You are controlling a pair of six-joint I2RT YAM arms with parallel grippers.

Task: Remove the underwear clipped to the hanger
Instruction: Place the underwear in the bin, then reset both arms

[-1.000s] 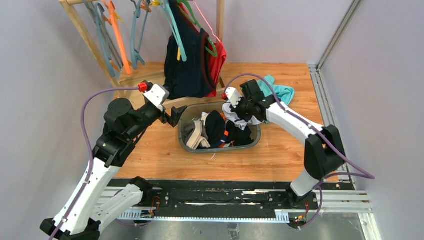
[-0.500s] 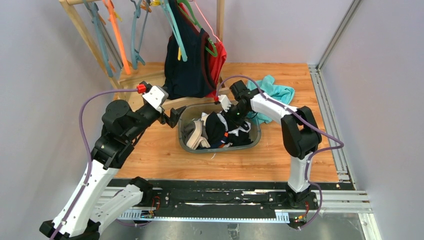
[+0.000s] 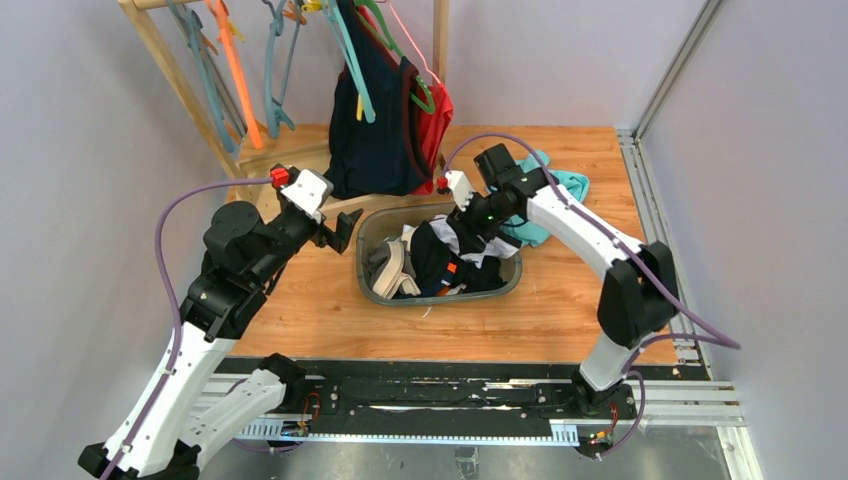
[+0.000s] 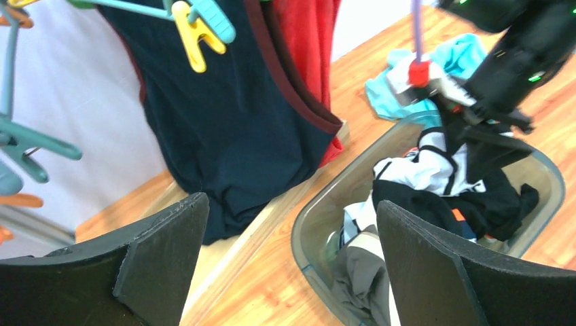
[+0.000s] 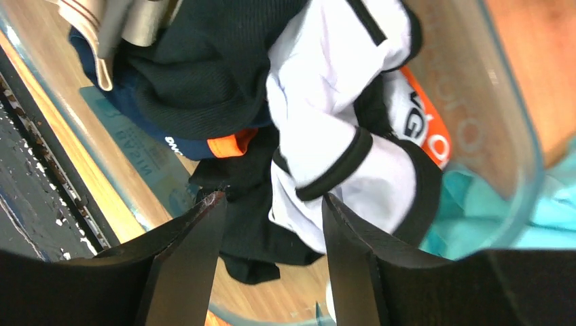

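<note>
Hovering parted and empty, right tool (image 5: 272, 198) overlooks crumpled underwear (image 5: 319, 68), long axis seemingly unclear.

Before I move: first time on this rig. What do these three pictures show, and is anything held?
Two white robot arms stand at the near edge of a wooden table. The wide picture looks down from above and behind them; the other two come from wrist cameras, the dark wedges below being each arm's own jaws. The left arm hovers beside the clear plastic tub, jaws wide open, empty. The right arm reaches over the tub, jaws apart above a white garment with black trim, gripping nothing. More small garments fill the tub. Behind, a navy tank top with red trim hangs on a wooden rack; a teal cloth lies beside the tub.
</note>
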